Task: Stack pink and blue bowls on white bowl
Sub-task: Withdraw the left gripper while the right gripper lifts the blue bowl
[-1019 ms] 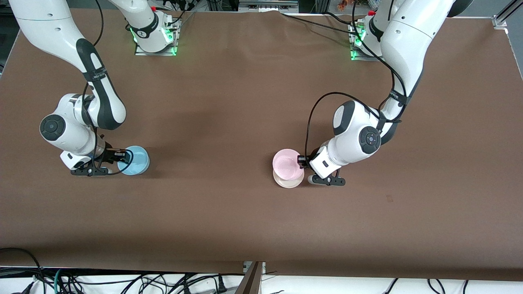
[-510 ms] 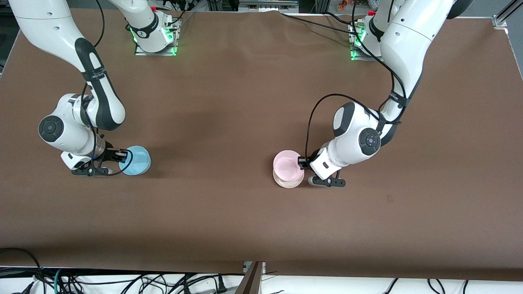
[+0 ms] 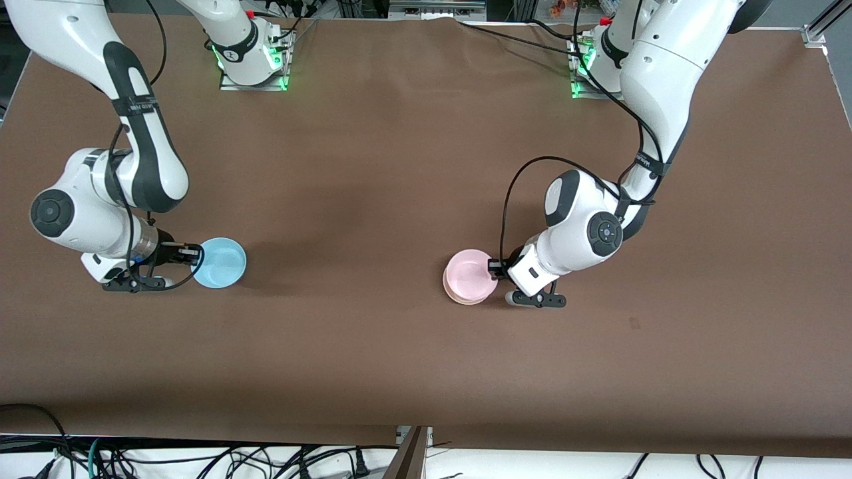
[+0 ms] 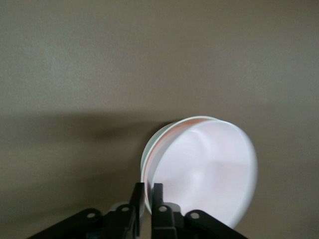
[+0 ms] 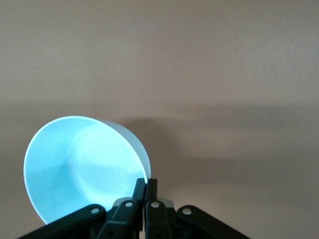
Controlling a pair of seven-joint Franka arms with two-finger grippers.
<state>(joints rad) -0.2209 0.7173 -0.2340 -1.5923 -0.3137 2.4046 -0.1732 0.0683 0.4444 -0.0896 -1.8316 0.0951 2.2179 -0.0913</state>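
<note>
Since 1 s ago the pink bowl [image 3: 470,280] has come down: it hung tilted above the white bowl [image 3: 460,299], now it sits nested in it, only a thin white rim showing at the edge nearer the front cam. Both are on the table [image 3: 399,346], toward the left arm's end. Left hand [image 3: 494,268] is at the pink bowl's rim on the side toward the left arm's end; in the left wrist view its fingers [image 4: 156,191] stand either side of the rim w/ a narrow gap, so slightly parted, and can't tell if they're pinching the rim or have let go.

Right arm has shifted too: its elbow has swung out toward the table edge and the blue bowl [image 3: 220,262] is off the table, tilted, over the right arm's end. Right hand [image 3: 198,253] is clamped on that bowl's rim; right wrist view shows the fingers [image 5: 151,188] pressed together on the rim, bowl opening facing the cam.
</note>
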